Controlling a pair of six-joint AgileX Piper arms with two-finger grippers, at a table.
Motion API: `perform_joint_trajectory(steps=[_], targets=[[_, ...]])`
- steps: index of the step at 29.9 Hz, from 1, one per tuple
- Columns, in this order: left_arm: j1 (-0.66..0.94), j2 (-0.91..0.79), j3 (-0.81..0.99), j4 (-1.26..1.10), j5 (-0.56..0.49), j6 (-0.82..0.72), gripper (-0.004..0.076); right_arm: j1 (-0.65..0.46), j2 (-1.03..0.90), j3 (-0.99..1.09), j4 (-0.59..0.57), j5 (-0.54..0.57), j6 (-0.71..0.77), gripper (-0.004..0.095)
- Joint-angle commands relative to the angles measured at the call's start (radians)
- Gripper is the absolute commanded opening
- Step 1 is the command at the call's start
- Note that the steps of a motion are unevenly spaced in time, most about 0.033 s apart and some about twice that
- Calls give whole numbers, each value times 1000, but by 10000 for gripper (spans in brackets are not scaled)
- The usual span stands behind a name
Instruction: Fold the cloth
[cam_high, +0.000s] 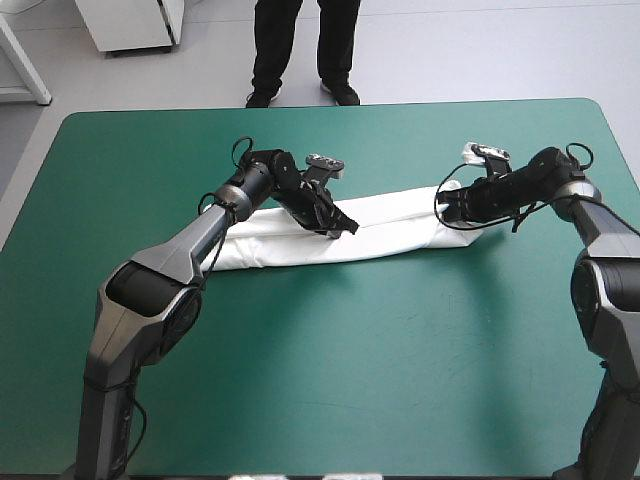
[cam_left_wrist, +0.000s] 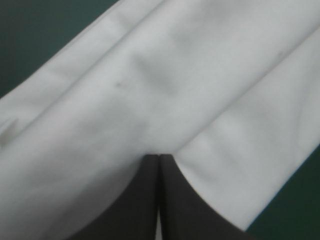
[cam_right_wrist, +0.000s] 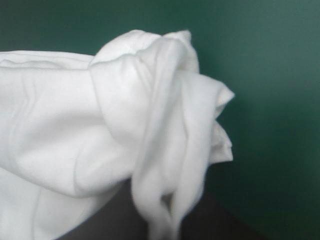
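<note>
Bunching T-shirt (cam_high: 400, 225) end hides right gripper (cam_high: 446, 206) jaws pinching it; left gripper (cam_high: 349, 228) jaws pressed together mid-shirt.

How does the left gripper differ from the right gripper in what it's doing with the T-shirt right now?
The left gripper is over the middle of the T-shirt; the right gripper is at its right end. The left gripper's shut tip rests on flat cloth; the right gripper pinches a bunched end. Both touch the same long folded strip.
</note>
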Motion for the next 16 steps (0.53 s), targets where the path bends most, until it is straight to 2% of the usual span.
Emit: perform_joint_trajectory(steps=[1,10,16], targets=[[0,-50,-22,26,16,-4,-9,15,-12,-16,-17,63,-17,-14],[0,-50,-22,33,10,-8,-9,15,-68,-220,20,191,37,-13],[0,-49,-22,33,39,-13,-9,15,-128,-317,23,220,59,-13]])
